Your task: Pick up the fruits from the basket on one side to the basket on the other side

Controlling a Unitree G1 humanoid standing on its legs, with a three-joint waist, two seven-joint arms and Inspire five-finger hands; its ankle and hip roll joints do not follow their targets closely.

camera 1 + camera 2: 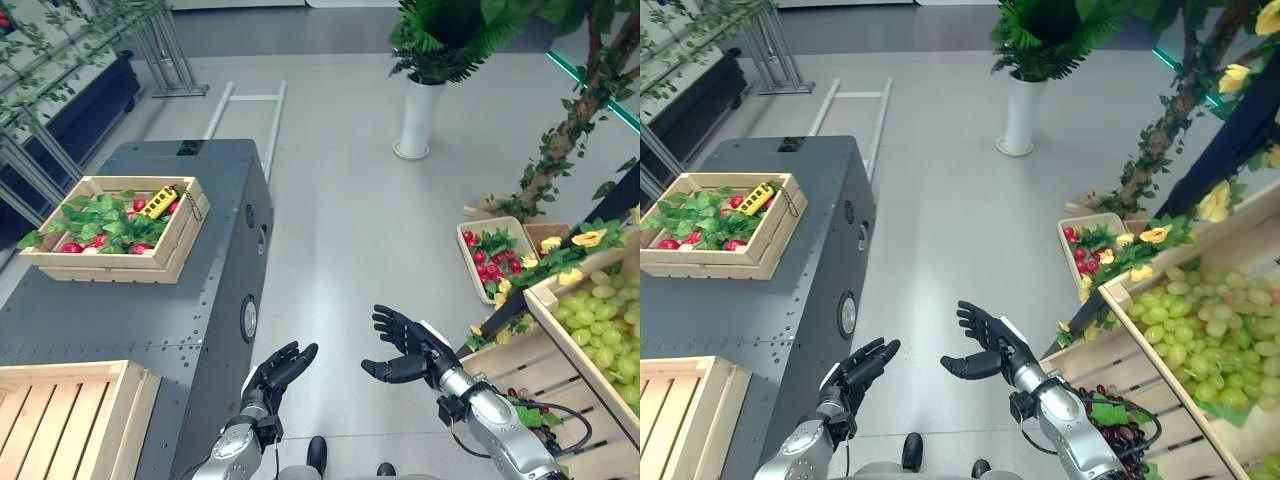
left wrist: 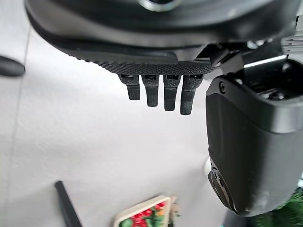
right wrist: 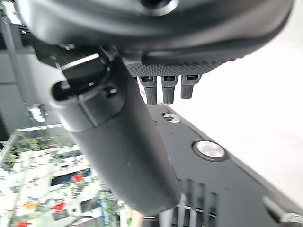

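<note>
Grey floor spreads ahead of me, with a dark metal case [image 1: 150,300] at ten o'clock carrying a wooden crate of red fruit and leaves [image 1: 115,225]. My left hand [image 1: 278,370] hovers at six o'clock, fingers straight, holding nothing. My right hand [image 1: 405,350] floats just beside it, fingers spread, empty. At three o'clock sits a crate of green grapes [image 1: 600,320].
</note>
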